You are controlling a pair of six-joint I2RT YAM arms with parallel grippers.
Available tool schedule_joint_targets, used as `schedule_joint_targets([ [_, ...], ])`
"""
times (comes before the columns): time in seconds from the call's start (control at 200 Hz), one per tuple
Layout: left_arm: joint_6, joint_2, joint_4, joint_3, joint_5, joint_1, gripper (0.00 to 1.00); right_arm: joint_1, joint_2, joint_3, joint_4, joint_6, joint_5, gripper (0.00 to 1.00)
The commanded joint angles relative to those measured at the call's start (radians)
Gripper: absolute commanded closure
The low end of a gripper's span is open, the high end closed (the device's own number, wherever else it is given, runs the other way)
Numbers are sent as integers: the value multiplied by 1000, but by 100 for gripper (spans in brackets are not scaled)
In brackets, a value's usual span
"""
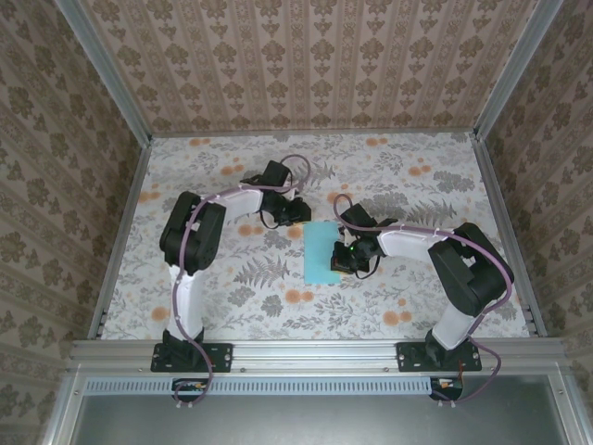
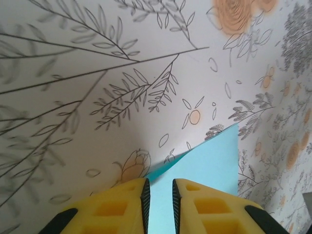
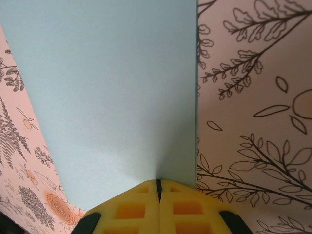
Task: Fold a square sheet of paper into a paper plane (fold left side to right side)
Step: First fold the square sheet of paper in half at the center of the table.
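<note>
Over the square sheet of paper the right hand is held closed, the left hand slightly parted.

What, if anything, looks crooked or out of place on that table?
By the left fingers, a darker sliver peeks out at the edge of the blue paper: its layers seem misaligned or slightly lifted. Nothing else stands out.

1. One light blue sheet of paper, lying about midway between the left and right edges of the table
2. One table, with a flower pattern
3. Two arms at the near edge: left arm, right arm
4. Two grippers: left gripper, right gripper
5. Two yellow fingers on each gripper, four together
</note>
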Motion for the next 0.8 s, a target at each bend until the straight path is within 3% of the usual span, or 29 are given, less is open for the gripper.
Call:
schedule_joint_targets([
  [0.0, 23, -118, 27, -69, 9, 5, 77, 4, 61, -57, -93, 16, 68, 96],
  [0.33, -89, -181, 191, -301, 86, -113, 78, 4, 67, -54, -99, 12, 68, 96],
  [0.795, -84, -135, 196, -352, -25, -125, 81, 4, 67, -53, -115, 4, 81, 96],
])
